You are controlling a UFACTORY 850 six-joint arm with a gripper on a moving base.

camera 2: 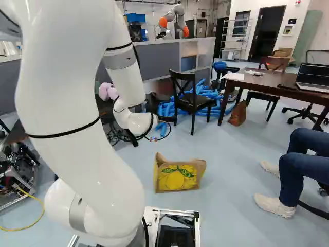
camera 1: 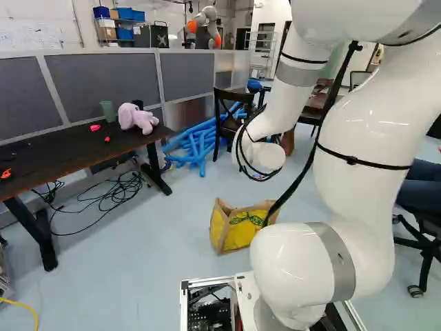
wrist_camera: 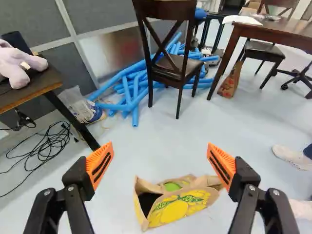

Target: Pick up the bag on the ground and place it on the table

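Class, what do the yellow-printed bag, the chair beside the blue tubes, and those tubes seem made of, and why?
Bag: probably matte paper or woven plastic; brown, with stiff creases.
Chair: apparently varnished dark wood, from its faintly shiny brown frame; the smooth black seat may be vinyl.
Tubes: likely soft, matte foam, judging by their thick, plain, slightly bent lengths.

Plush toy (camera 1: pixel 136 118) placed at left tabletop's (camera 1: pixel 65 150) right end, cup (camera 1: pixel 107 110) at back edge; cables (camera 1: pixel 114 198) strewn on floor (camera 1: pixel 131 276) below. Bag (camera 2: pixel 177 176) set on floor, chair (camera 2: pixel 193 99) behind, tubes (camera 1: pixel 198 143) beyond. Paper (camera 2: pixel 234 76) laid at right tabletop's (camera 2: pixel 270 81) left edge, laptop (camera 2: pixel 312 77) farther right.
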